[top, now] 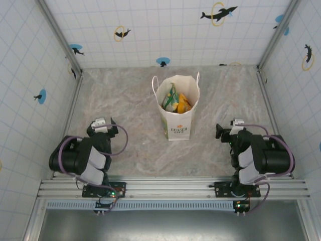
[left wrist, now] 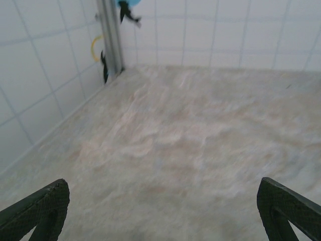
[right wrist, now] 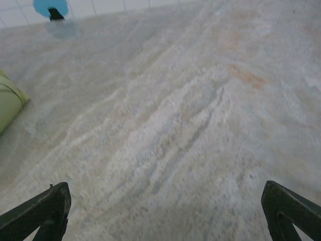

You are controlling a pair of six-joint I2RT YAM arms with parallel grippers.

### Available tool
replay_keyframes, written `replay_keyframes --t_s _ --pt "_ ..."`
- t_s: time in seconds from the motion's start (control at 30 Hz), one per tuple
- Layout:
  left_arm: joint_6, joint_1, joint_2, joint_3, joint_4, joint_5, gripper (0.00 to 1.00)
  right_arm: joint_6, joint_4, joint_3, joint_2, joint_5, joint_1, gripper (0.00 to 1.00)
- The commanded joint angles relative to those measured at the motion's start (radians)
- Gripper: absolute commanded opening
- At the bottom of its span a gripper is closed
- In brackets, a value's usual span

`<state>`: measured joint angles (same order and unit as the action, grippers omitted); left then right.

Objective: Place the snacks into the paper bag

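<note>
The paper bag stands upright and open-mouthed in the middle of the table, with its green logo on the near face. Inside it lie the snacks; green, yellow and orange packets show at the top, and the others are hidden below. My left gripper is raised near the front left, well apart from the bag. In the left wrist view the left gripper is open, with bare table between its fingers. My right gripper sits at the front right. The right gripper is open too, with nothing between its fingers.
Tiled walls with dolphin stickers enclose the marbled table on three sides. A green corner of the bag shows at the left edge of the right wrist view. A metal rail runs along the near edge.
</note>
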<state>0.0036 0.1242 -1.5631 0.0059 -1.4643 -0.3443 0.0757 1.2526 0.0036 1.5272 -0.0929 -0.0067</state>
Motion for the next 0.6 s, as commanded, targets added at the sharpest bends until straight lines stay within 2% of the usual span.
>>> replay_keyframes --t_s 0.0,0.03,0.07,0.1,0.17,0.57 --pt "-0.023 -0.027 0.024 -0.134 -0.118 -0.002 0.98 -0.02 0.08 -0.033 -0.002 0.063 0.007 1.0" --pt "-0.063 -0.042 0.022 -0.061 0.014 -0.04 0.98 -0.01 0.098 -0.023 0.022 0.076 0.007 1.0" --pt "-0.111 -0.102 0.033 -0.029 0.104 0.058 0.98 -0.003 0.071 -0.019 0.013 0.095 0.006 1.0" --pt "-0.138 -0.145 0.05 -0.041 0.121 0.128 0.98 0.002 0.017 -0.005 -0.002 0.105 0.007 1.0" --pt "-0.131 -0.15 0.037 -0.05 0.069 0.128 0.98 -0.004 0.029 -0.007 0.001 0.128 0.016 1.0" --pt "-0.108 -0.13 0.044 -0.03 0.122 0.113 0.98 -0.001 0.01 -0.004 -0.004 0.127 0.016 1.0"
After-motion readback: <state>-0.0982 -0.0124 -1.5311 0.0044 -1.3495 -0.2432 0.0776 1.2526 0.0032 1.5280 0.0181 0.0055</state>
